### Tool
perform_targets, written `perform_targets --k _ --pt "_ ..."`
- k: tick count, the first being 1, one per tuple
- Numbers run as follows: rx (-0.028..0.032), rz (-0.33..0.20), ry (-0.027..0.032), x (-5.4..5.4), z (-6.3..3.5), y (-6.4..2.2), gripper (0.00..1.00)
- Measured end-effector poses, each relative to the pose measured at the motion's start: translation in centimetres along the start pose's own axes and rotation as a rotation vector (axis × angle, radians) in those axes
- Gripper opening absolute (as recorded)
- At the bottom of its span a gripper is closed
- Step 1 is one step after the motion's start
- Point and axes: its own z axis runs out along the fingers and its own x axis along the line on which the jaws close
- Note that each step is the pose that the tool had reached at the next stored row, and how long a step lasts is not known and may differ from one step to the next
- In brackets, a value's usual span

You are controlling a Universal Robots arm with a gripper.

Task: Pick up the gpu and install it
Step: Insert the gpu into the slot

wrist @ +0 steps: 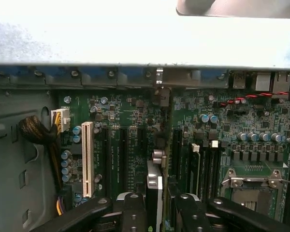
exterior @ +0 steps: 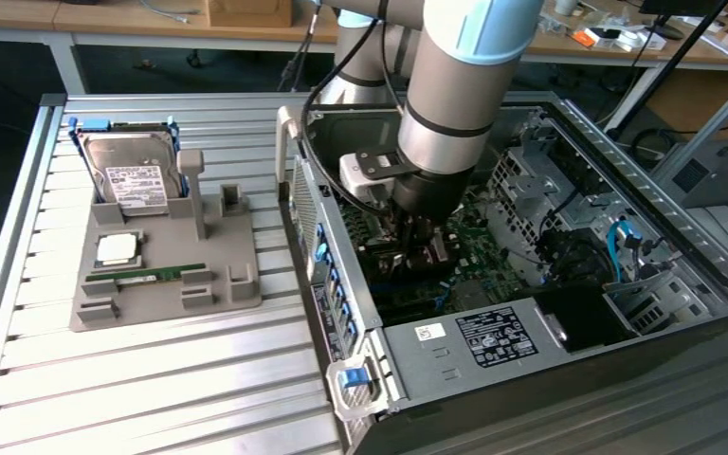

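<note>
On the exterior view's left, a grey parts holder (exterior: 168, 270) sits on the slatted metal desk (exterior: 149, 379). It carries a silver hard drive (exterior: 130, 175) with a white label, standing propped at its far end, 1 small square chip (exterior: 117, 248) nearer the middle, and 1 green memory stick (exterior: 162, 274) lying flat in a slot.

Just beside the holder, toward the exterior view's right, an open computer case (exterior: 338, 284) lies on its side, with its motherboard (exterior: 484, 237) facing up. The robot arm (exterior: 459, 85) reaches down into the case, and the gripper (exterior: 411, 248) is low over the board, near the expansion slots.

In the wrist view, the black fingers (wrist: 133, 212) are set at a narrow gap and clamp the gpu (wrist: 154, 188) between them. The card stands on edge, seen edge-on as a thin dark strip with a silvery part on top, and it is lined up along the row of dark slots. Whether its lower edge is already seated in a slot cannot be told. A white slot (wrist: 88, 157) runs parallel beside it, and a bundle of cables (wrist: 36, 133) with a white connector lies beyond that. On the other side of the card sits the metal processor socket (wrist: 253, 186).
</note>
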Motion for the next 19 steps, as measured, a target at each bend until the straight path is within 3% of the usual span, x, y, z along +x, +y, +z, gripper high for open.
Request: perform_targets --k 11,19 --pt "-0.0001 0.0 -0.002 -0.24 0.06 -0.52 0.27" --pt "-0.0011 0.02 0.0012 -0.23 0.1 -0.99 0.27"
